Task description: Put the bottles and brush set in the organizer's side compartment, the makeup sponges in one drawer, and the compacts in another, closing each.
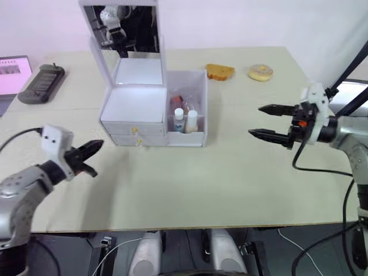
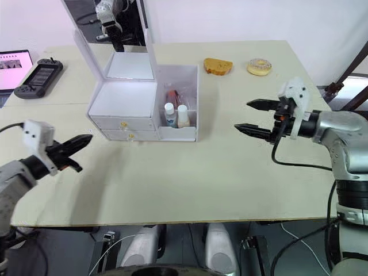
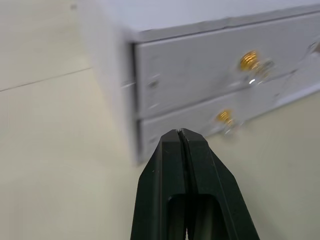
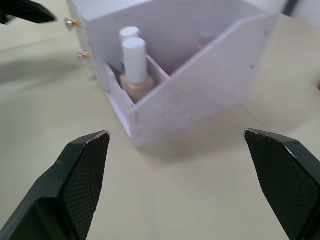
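Organizer [image 1: 138, 112] sitting mid-table, mirror lid standing up, 2 gold-knobbed drawers [image 3: 210, 75] showing flush with front. 2 bottles [image 4: 134, 67] standing upright in side compartment [image 1: 192, 123]; reddish item behind them hard to make out. Left gripper [image 1: 89, 152] hovering near drawer front, fingers pressed together. Right gripper [image 1: 270, 122] hovering well apart, spread wide, holding nothing. Open table [image 1: 218, 178] lying between grippers and front edge.

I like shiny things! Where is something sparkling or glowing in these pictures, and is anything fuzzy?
Left wrist view: the gold knobs glint and look fuzzy, while the left gripper looks sharper. Left eye view: the organizer's white top glows brightly.
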